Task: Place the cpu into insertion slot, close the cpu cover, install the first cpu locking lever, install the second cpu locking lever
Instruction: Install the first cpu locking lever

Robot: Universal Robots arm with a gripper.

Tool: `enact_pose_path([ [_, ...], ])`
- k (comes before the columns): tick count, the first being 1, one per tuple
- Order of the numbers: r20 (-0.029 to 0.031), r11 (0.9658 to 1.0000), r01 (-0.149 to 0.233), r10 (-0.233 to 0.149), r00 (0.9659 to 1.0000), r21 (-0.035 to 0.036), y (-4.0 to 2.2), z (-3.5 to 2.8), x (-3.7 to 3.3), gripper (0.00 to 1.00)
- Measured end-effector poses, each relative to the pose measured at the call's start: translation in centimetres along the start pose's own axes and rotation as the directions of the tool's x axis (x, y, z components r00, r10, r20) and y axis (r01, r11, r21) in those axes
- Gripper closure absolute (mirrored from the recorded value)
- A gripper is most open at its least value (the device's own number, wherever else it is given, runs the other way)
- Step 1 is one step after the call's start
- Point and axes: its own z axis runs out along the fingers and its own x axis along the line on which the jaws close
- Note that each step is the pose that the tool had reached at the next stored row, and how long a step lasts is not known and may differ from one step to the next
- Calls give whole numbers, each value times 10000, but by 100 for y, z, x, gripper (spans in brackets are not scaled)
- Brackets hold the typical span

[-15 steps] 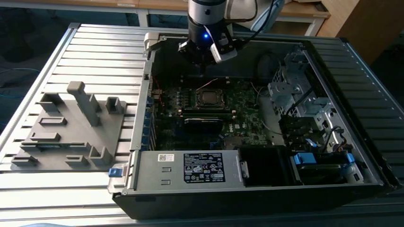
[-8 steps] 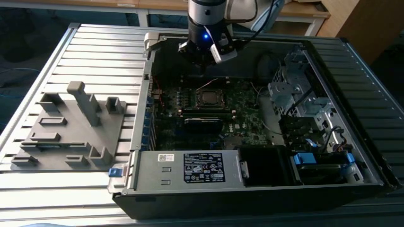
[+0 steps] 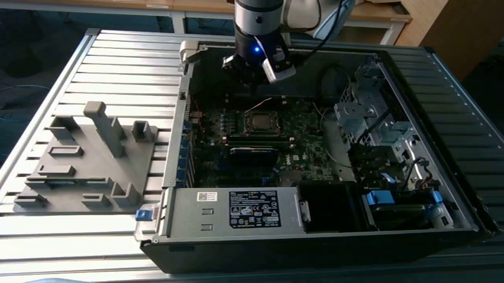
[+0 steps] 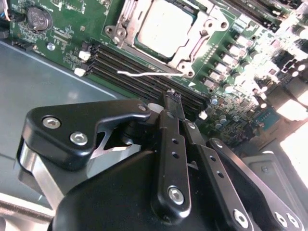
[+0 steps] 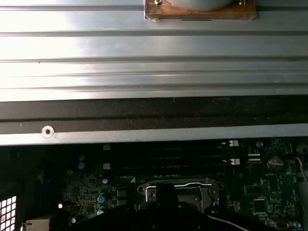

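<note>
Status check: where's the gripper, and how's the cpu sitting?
Gripper shut, empty, hovering over the motherboard. Cpu seated, cpu cover looks down around it. Nothing between them.

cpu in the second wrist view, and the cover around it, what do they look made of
The cpu top looks like dull, matte silver-grey metal: flat, evenly pale, no sharp glints. The cpu cover looks like thin stamped sheet metal, probably steel, with a brighter finish, going by its shiny edges and punched holes; the exact alloy can't be told.

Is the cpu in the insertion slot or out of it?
In: the cpu lies flat, silver top up, ringed by the cpu cover on the motherboard.
</note>
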Motion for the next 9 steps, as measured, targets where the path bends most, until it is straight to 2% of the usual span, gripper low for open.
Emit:
enact_pose_path([
  [2, 0, 10000, 0, 0, 10000, -14, -14, 18, 0, 89],
  [5, -3, 10000, -2, 2, 10000, -74, -36, 44, 0, 89],
  [9, -10, 9998, -10, 9, 10000, -212, -54, 77, -4, 89],
])
